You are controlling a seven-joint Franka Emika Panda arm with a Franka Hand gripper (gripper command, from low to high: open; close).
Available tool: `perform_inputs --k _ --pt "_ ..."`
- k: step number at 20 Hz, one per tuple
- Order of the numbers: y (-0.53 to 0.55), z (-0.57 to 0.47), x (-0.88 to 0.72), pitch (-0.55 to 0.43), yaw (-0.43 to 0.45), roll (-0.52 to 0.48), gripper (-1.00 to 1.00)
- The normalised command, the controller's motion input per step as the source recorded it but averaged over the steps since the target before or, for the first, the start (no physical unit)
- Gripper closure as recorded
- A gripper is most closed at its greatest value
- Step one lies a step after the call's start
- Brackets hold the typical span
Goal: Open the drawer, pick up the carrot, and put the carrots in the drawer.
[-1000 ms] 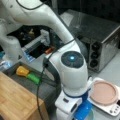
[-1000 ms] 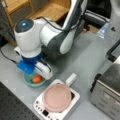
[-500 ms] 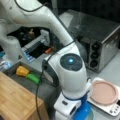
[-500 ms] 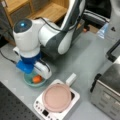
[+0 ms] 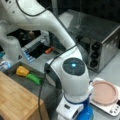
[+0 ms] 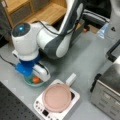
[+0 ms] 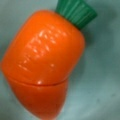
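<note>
Your pincer [image 6: 33,77] hung directly over the carrot [image 7: 43,62], which lay in the teal bowl [image 6: 28,82], its long axis diagonal in the wrist view, green top toward that view's upper right; whether the pincer was spread, I cannot tell.

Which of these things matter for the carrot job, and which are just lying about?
Job:
- carrot, in the teal bowl
- drawer, already open
- hand, down over the bowl

Lying about:
- toaster oven
- pink frying pan
- yellow vegetable
- green vegetable

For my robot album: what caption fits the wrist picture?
Close-up of an orange carrot with a green top lying in a teal bowl.
</note>
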Motion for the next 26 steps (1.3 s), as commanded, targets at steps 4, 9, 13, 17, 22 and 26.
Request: perform_inputs --k 4,9,13,17,22,26 --pt "-0.14 0.06 0.26 0.104 0.050 0.085 -1.00" --pt "-0.14 0.03 0.27 0.088 0.046 0.069 -1.00" --pt "-0.12 0.01 0.28 0.076 0.044 0.062 -1.00" --pt "-0.11 0.03 0.28 0.077 0.045 0.062 -1.00" --pt "-0.10 0.04 0.28 0.093 0.037 0.049 -1.00" --pt "-0.08 0.05 0.27 0.099 0.033 0.043 -1.00"
